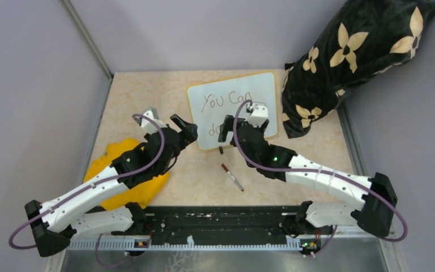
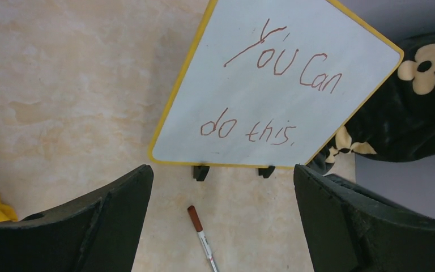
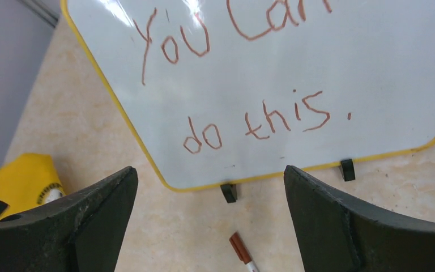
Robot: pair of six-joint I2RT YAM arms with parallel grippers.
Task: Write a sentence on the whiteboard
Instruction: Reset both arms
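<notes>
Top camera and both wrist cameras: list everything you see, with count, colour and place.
whiteboard: one, white with yellow frame, table's far middle
sentence: one, reddish-brown, "You can do this." in two lines on the board
marker: one, white with reddish-brown cap, on the table before the board
yellow item: one, maybe cloth, near left, partly under the left arm
cushion: one, black with cream flowers, far right
table: one, beige marbled
left arm, right arm: two, white and black, purple cables
left hand: one, black, open and empty, facing the board
right hand: one, black, open and empty, facing the board
</notes>
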